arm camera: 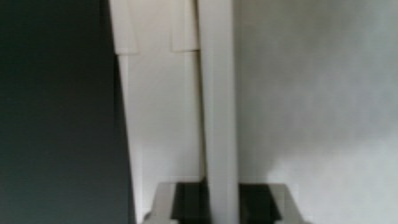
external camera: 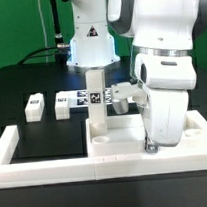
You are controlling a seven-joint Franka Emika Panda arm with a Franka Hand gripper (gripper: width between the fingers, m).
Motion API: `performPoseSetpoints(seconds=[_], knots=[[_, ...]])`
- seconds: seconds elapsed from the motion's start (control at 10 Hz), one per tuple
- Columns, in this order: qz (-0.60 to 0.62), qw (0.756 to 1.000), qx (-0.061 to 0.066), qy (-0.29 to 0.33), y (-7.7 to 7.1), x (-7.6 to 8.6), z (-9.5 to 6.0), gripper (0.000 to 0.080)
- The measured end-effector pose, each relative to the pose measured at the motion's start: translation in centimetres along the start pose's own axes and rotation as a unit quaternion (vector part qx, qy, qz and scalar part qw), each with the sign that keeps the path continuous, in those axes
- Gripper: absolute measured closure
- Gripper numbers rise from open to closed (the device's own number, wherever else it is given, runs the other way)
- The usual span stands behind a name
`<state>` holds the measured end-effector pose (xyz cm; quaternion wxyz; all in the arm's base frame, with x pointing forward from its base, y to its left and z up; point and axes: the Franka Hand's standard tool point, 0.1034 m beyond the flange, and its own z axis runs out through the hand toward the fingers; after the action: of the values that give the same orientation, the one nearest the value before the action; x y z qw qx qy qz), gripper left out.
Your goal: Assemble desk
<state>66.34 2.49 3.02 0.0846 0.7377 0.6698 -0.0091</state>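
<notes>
End effector [external camera: 151, 144] is seen clamped shut on the five-o'clock rim of the desk tray [external camera: 119, 136]; light, stiff, slick plastic is judged.

We are finding the tray [external camera: 114, 141] and its rim looking like smooth, matt white plastic. We are noting the table [external camera: 49, 143] showing a black matt surface, and the arm [external camera: 159, 37] showing a glossy white shell.

backdrop: green wall [external camera: 11, 28] | surface: black table [external camera: 3, 98] | light: bright, even
</notes>
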Motion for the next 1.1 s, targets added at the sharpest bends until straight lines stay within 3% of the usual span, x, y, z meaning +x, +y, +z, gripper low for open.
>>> performPoseSetpoints(seconds=[0.3,0.5,0.6,0.7,0.8,1.1], knots=[[0.001,1.0,0.001,0.0,-0.06,-0.12,-0.02,0.0736],[0.003,1.0,0.002,0.0,-0.07,-0.25,0.03,0.0421],[0.004,1.0,0.002,0.0,-0.07,-0.3,0.05,0.0421],[0.004,1.0,0.002,0.0,-0.07,-0.35,0.06,0.0242],[0.005,1.0,0.002,0.0,-0.07,-0.4,0.08,0.0178],[0.006,1.0,0.002,-0.001,-0.06,-0.52,0.1,0.0155]])
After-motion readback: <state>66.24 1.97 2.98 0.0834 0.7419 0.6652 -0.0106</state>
